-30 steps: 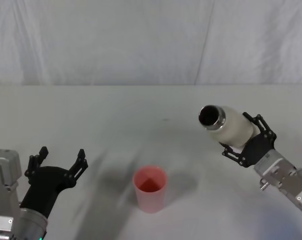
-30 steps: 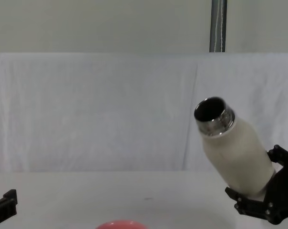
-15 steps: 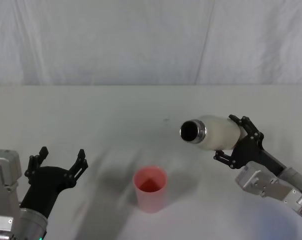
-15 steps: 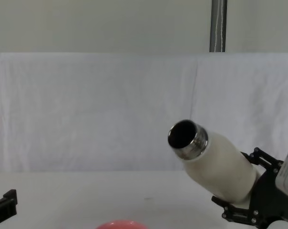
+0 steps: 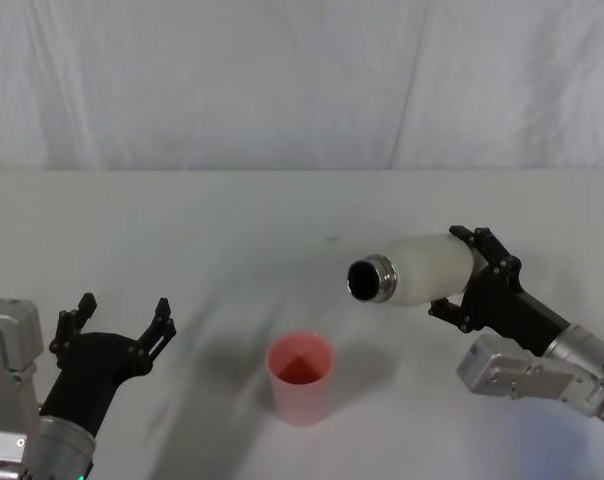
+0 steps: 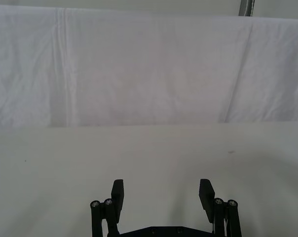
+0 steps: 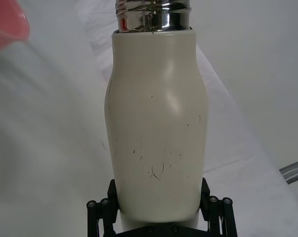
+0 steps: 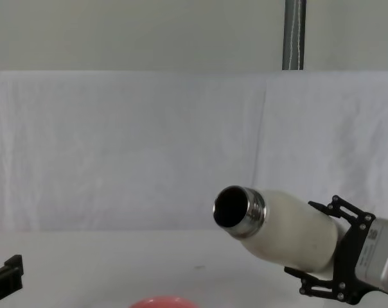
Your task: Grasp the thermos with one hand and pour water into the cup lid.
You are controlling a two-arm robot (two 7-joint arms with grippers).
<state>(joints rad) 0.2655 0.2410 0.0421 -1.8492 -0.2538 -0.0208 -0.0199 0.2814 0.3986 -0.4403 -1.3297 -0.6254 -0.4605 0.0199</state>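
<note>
- A plain white table carried the work, and a wrinkled white cloth backdrop hung behind its far edge.
- In the chest view a grey metal pole stood upright above the cloth against a pale wall.
- One thermos, one cup lid and two grippers were in view.
- The thermos was cream-white with a shiny threaded steel neck, uncapped, its dark mouth open; what it held could not be told.
- It was held in the air over the right part of the table, tipped close to level, with its mouth pointing toward the robot's left and sitting above and a little to the right of the cup lid, not touching it.
- The right gripper had its black jaws closed around the thermos's base end, one on each side of the body, as the right wrist view showed.
- The cup lid, pink-red, stood upright on the table near the front middle with its open top facing up; the inside looked pink, and whether any water lay in it could not be told.
- The left gripper hovered low over the left front of the table, well apart from the cup lid, its jaws spread wide and holding nothing.
</note>
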